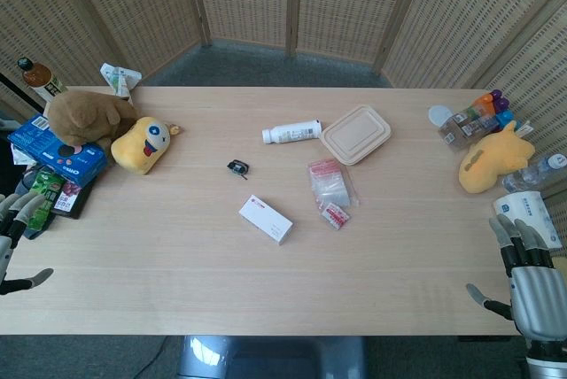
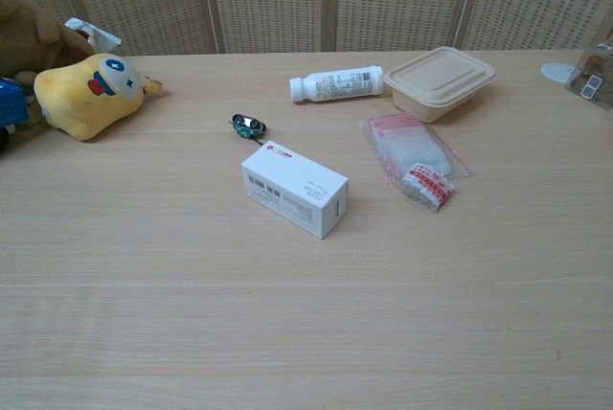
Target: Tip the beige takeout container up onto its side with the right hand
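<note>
The beige takeout container (image 1: 356,134) lies flat with its lid on, right of the table's centre toward the far side; the chest view shows the container (image 2: 441,81) at upper right. My right hand (image 1: 530,283) hangs off the table's near right corner, fingers spread, holding nothing, far from the container. At the near left edge my left hand (image 1: 12,244) shows only in part, fingers apart and empty. Neither hand appears in the chest view.
A white bottle (image 1: 291,132) lies just left of the container, a clear zip bag (image 1: 332,188) in front of it, a white box (image 1: 265,219) and a small black clip (image 1: 237,166) mid-table. Plush toys (image 1: 115,129) and packets crowd the left, a yellow plush (image 1: 489,161) and bottles the right.
</note>
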`<state>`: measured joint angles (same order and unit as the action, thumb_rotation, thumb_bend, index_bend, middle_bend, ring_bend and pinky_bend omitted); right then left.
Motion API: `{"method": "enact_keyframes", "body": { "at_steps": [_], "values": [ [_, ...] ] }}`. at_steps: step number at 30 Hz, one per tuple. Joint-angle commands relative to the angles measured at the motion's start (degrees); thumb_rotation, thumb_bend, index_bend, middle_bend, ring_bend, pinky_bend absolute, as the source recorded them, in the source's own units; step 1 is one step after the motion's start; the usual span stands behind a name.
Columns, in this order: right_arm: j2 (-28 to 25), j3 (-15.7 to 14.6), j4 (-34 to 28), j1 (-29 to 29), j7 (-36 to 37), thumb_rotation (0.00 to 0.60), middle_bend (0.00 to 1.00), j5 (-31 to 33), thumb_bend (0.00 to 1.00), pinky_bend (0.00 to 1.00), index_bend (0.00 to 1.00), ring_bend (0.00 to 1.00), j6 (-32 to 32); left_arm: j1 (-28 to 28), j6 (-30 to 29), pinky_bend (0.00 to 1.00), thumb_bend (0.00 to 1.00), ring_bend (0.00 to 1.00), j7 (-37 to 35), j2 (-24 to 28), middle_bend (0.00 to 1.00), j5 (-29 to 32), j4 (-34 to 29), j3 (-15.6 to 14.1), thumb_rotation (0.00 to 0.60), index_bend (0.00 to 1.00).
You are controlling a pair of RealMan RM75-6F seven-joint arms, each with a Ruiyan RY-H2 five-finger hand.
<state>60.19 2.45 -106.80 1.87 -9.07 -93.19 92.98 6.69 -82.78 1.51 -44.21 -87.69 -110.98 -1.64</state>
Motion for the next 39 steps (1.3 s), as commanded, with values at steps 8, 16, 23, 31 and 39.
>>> {"method": "enact_keyframes", "body": {
  "at_steps": [8,16,23,31,39],
  "values": [
    [0.34,-0.27,0.61,-0.16,-0.57,0.600,0.00,-0.07,0.00,0.00,0.00,0.00,-0.57,-0.47,-0.54,0.00,0.08,0.00,-0.29,0.32,0.00,-0.48,-0.16,0.37,0.600,0.00],
    [1.99,-0.26,3.12,-3.12,-0.50,0.600,0.00,1.74,0.00,0.00,0.00,0.00,-6.56,-0.60,-0.45,0.00,0.08,0.00,-1.32,0.48,0.00,0.42,0.14,1.00,0.600,0.00],
    [3.48,2.44,1.04,-10.67,-2.29,0.600,0.00,6.27,0.00,0.00,0.00,0.00,-17.93,-0.04,0.66,0.00,0.08,0.00,-1.38,0.14,0.00,2.21,0.70,1.89,0.600,0.00],
    [8.13,6.07,3.55,-20.25,-5.11,0.600,0.00,11.91,0.00,0.00,0.00,0.00,-29.65,0.50,2.24,0.00,0.08,0.00,-0.04,-0.93,0.00,4.56,1.85,2.53,0.600,0.00],
    [14.87,10.11,16.73,-29.82,-2.97,0.600,0.00,16.54,0.00,0.00,0.00,0.00,-38.68,1.03,3.54,0.00,0.08,0.00,2.63,-2.62,0.00,6.72,2.94,3.04,0.600,0.00]
  ]
}}
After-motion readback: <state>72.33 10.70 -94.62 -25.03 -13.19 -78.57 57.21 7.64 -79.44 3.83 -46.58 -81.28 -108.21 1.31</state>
